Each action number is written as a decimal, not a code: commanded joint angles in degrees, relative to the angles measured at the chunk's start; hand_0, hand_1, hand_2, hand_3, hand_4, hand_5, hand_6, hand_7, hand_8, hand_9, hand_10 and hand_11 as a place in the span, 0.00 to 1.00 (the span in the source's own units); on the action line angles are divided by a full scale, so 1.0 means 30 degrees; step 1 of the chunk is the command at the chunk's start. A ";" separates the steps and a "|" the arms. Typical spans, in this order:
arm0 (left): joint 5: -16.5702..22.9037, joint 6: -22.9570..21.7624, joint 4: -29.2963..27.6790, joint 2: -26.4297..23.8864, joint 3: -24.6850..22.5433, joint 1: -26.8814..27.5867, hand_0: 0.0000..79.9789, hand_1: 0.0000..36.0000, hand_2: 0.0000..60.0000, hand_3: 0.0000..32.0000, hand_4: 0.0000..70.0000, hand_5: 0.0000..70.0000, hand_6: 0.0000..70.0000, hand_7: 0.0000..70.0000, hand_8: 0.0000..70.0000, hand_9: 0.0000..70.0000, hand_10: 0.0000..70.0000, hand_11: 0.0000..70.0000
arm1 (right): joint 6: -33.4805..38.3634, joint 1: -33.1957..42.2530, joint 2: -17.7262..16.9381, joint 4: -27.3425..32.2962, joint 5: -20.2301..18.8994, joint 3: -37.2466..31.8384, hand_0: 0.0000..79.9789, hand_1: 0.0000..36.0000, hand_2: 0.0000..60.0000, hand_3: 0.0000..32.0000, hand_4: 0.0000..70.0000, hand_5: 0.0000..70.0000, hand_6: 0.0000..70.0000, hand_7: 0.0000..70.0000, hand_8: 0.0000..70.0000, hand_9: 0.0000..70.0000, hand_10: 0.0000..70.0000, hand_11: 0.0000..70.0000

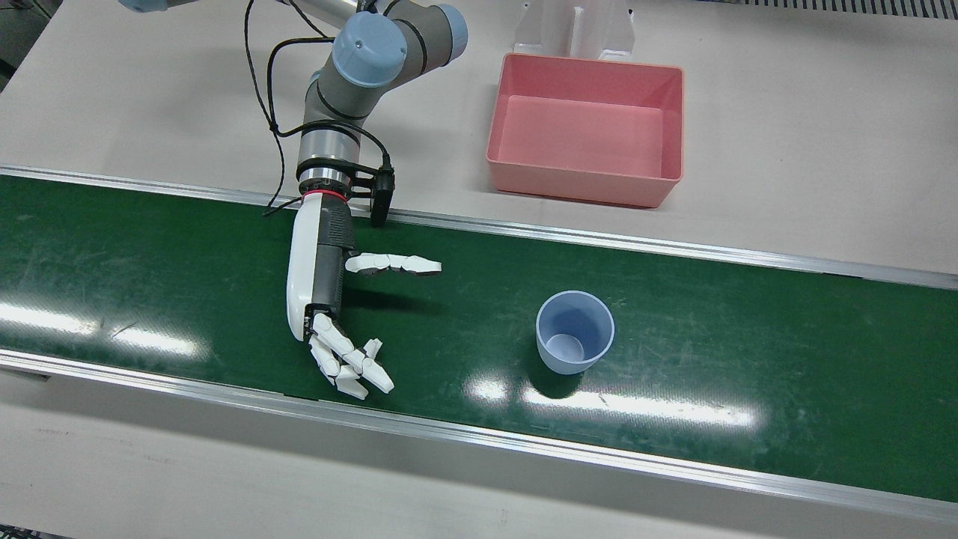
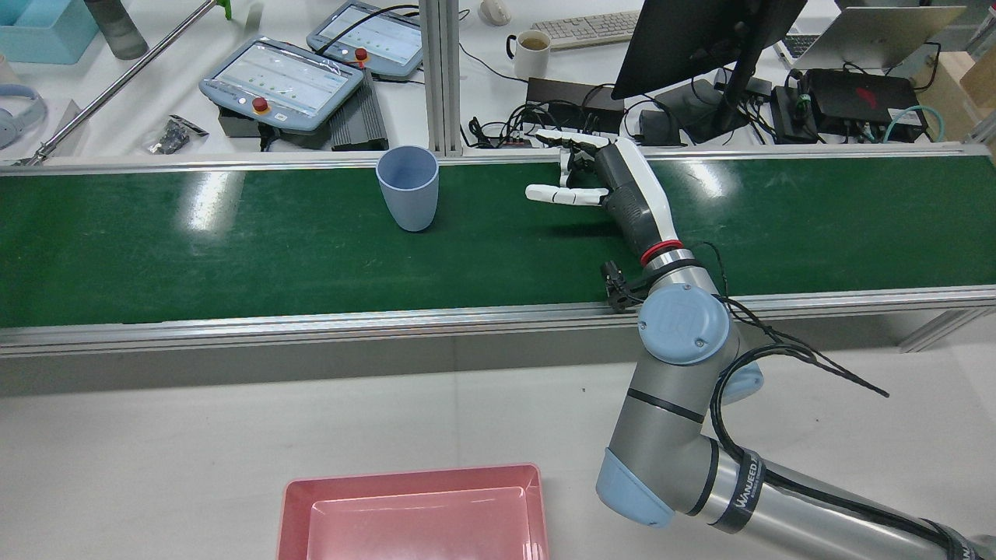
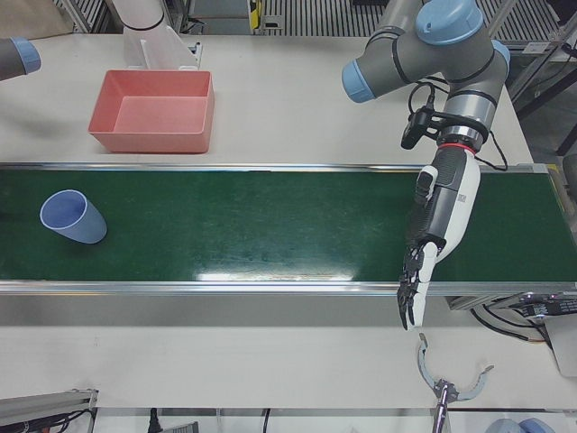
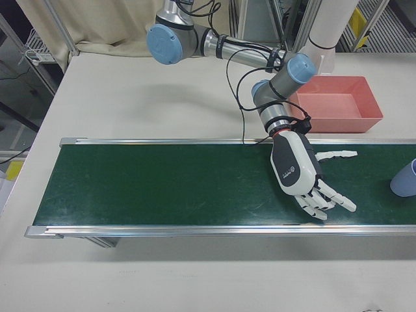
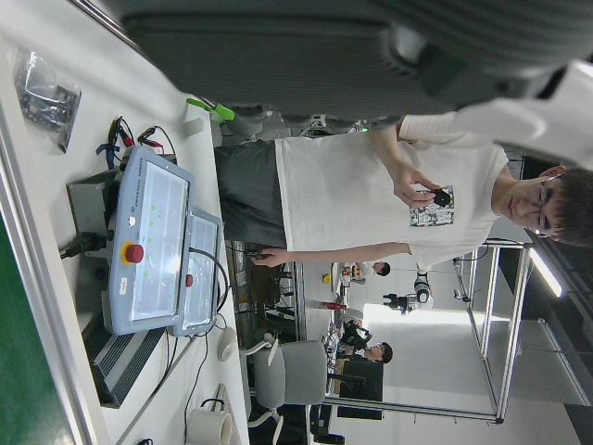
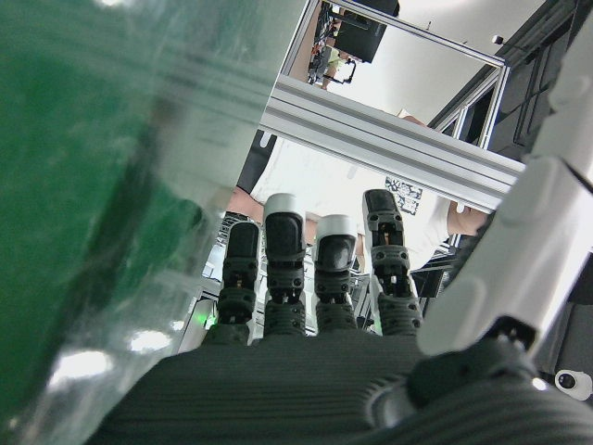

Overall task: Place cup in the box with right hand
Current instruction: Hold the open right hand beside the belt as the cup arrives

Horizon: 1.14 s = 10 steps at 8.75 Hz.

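We see the right hand (image 1: 329,299) spread wide over the green belt (image 1: 150,269), holding nothing. The blue cup (image 1: 575,342) stands apart; the pink box (image 1: 587,127) sits on the desk (image 1: 786,150).

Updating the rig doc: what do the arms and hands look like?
Both the right arm and left arm: grey tubes, light-blue joint caps, silver wrist, red ring. Both the right hand and left hand: white back shell, dark grey palm, white fingers. A black cable loops along the right arm; a small black camera sits at its wrist.
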 commanded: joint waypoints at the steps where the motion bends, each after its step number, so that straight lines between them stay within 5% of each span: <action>1: 0.0016 -0.0027 0.0000 0.0000 0.0000 0.0000 0.00 0.00 0.00 0.00 0.00 0.00 0.00 0.00 0.00 0.00 0.00 0.00 | -0.0010 -0.0051 0.0039 0.0000 0.0011 -0.0212 0.54 0.24 0.16 0.00 0.28 0.09 0.46 1.00 0.53 0.88 0.26 0.38; 10: -0.0013 0.0002 0.0000 0.0000 0.0000 0.0000 0.00 0.00 0.00 0.00 0.00 0.00 0.00 0.00 0.00 0.00 0.00 0.00 | -0.0596 -0.0285 0.0624 0.0000 -0.0018 -0.0212 0.53 0.23 0.18 0.00 0.29 0.08 0.45 1.00 0.53 0.88 0.25 0.36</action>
